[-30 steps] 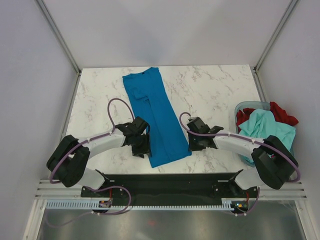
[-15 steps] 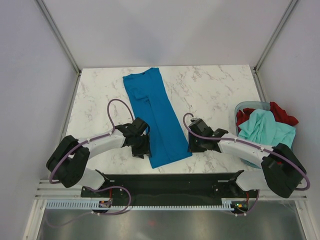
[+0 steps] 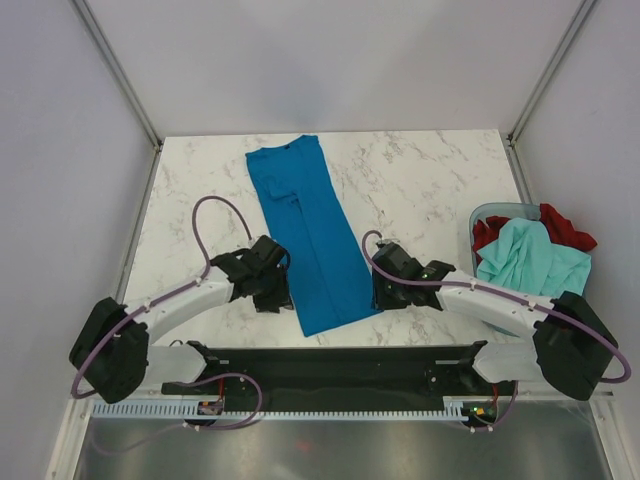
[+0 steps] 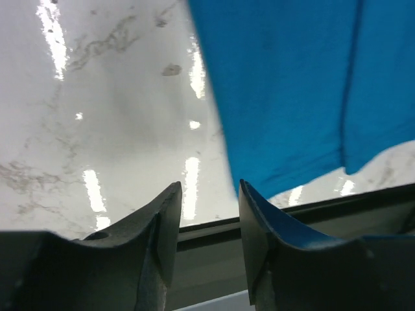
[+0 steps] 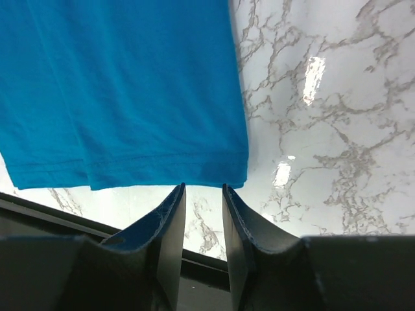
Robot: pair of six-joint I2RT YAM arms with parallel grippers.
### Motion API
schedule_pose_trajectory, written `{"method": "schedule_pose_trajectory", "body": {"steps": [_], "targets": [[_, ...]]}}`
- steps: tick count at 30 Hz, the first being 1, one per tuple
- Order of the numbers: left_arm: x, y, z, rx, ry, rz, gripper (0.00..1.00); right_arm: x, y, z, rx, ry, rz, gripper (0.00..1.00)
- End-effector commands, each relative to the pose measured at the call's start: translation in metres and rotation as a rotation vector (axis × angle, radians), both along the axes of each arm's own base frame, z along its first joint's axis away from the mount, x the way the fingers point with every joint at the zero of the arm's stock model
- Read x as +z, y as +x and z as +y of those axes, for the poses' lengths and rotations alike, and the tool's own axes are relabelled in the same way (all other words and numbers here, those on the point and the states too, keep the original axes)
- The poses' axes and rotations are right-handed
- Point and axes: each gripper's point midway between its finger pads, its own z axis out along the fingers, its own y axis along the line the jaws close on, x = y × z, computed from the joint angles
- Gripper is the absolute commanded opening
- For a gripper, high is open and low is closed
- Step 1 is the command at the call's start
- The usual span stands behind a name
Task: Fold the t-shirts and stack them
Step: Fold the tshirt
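Observation:
The blue t-shirt (image 3: pixel 308 235) lies folded into a long strip down the middle of the marble table (image 3: pixel 420 180). It also shows in the left wrist view (image 4: pixel 298 84) and in the right wrist view (image 5: pixel 130 91). My left gripper (image 3: pixel 280 297) is open and empty beside the strip's near left corner. My right gripper (image 3: pixel 378 297) is open and empty at the near right corner, its fingertips (image 5: pixel 176 194) just short of the hem. The mint-teal t-shirt (image 3: pixel 525 255) and the red t-shirt (image 3: pixel 565 226) lie bunched in the basket.
The grey-blue plastic basket (image 3: pixel 486 215) stands at the table's right edge. A dark rail (image 3: pixel 330 362) runs along the near edge, close below both grippers. White walls enclose the table at the back and sides.
Both grippers have risen a little, still by the strip's near corners. The left arm has moved outward. The blue t-shirt has not moved.

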Motion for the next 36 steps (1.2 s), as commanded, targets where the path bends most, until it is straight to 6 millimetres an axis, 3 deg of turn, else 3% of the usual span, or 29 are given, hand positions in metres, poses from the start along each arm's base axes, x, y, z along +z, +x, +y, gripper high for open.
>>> {"method": "schedule_pose_trajectory", "body": {"steps": [1,6,13,22,26,33,36], "targets": [[0.032,0.006,-0.034,0.074,-0.239,-0.055,0.49,0.016,0.015,0.001,-0.011,-0.025,-0.059,0.36],[0.024,0.002,-0.034,0.152,-0.279,-0.032,0.49,0.021,0.016,0.003,-0.004,-0.015,-0.068,0.35],[0.003,-0.013,-0.051,0.127,-0.246,0.037,0.45,0.020,0.016,-0.002,-0.008,-0.027,-0.082,0.34],[-0.026,-0.018,-0.052,0.092,-0.130,0.075,0.35,0.020,0.015,-0.005,-0.002,-0.034,-0.088,0.35],[-0.037,-0.024,-0.037,0.079,-0.058,0.089,0.03,0.018,0.013,-0.004,-0.013,-0.026,-0.075,0.37],[-0.038,-0.033,0.018,0.124,0.161,0.052,0.02,0.003,0.008,0.006,-0.040,0.006,-0.040,0.37],[-0.034,-0.037,0.024,0.138,0.171,0.047,0.02,0.004,0.007,0.016,-0.033,0.007,-0.046,0.37]]}}
